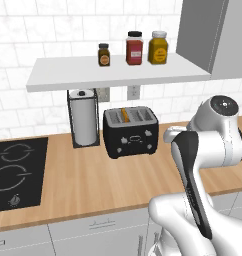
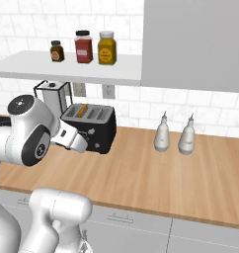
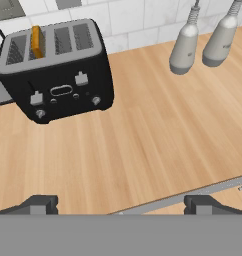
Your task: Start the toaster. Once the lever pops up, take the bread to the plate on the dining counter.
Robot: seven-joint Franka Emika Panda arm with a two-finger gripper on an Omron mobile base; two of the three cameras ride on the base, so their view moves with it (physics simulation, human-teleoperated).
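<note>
The bench carries the toaster at its far side, against the tiled wall, just right of the paper-towel holder. In the right base view, two grey bottles stand well apart to the right of it. The toaster's long axis runs left to right along the wall; its front, with two levers and small white marks, faces the near edge. Its slots run near to far. The bread stands upright in the second slot from the left, its upper edge above the grey top, its long axis along the slot.

The hand is held well short of the toaster, over the near part of the bench, with the fingertips set wide and nothing between them.

Risks judged from this position:
- The wrong lever may be pressed, as two are fitted and only one serves the loaded slot.
- The light toaster may be pushed back or tipped by an off-axis press.
- The paper-towel holder may be struck by a leftward approach.
</note>
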